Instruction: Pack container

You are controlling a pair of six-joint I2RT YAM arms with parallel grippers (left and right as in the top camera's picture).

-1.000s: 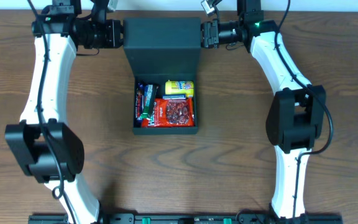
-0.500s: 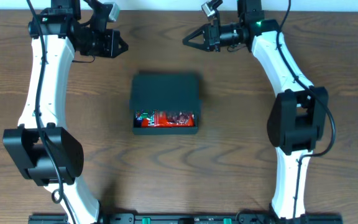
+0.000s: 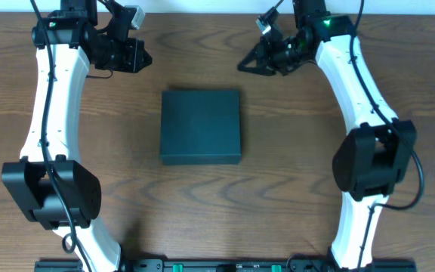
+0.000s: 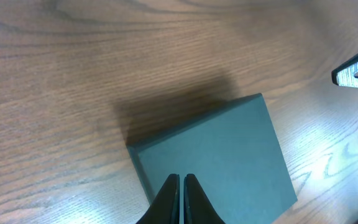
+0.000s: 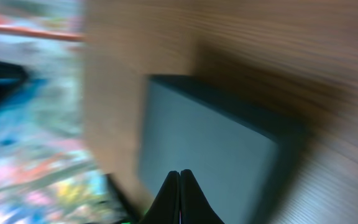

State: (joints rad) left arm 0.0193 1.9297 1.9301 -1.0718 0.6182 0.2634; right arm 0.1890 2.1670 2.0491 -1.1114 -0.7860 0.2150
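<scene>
Entry: pack container, late stage by my reading.

The container (image 3: 201,126) sits near the middle of the wooden table (image 3: 293,189), square to the table edges. Its flap lid lies flat across the top. No gap shows along any edge from overhead, and none of the contents can be seen. I take the packing and the closing as done, or all but done.

The left gripper (image 3: 140,55) hangs beyond the far left corner of the box, well apart from it. In the left wrist view its fingers (image 4: 174,190) are pressed together with only a hairline between them, and nothing is caught there. The lid fills the lower middle of that view, matte and unmarked.

The right gripper (image 3: 242,66) is off the far right corner, also clear of the box. Its tips come to a single point in the right wrist view, so I read it as closed and empty. That picture is badly smeared, so I trust the overhead more for position.

Why this layout: I judge that both arms sit on the far side, where I take the flap's hinge to be, so neither shadows or nudges the lid.

Next move, as I see it: check the lid stays seated. A light press on the near edge may help if the flap lifts. The risk is pushing the box across the table.
</scene>
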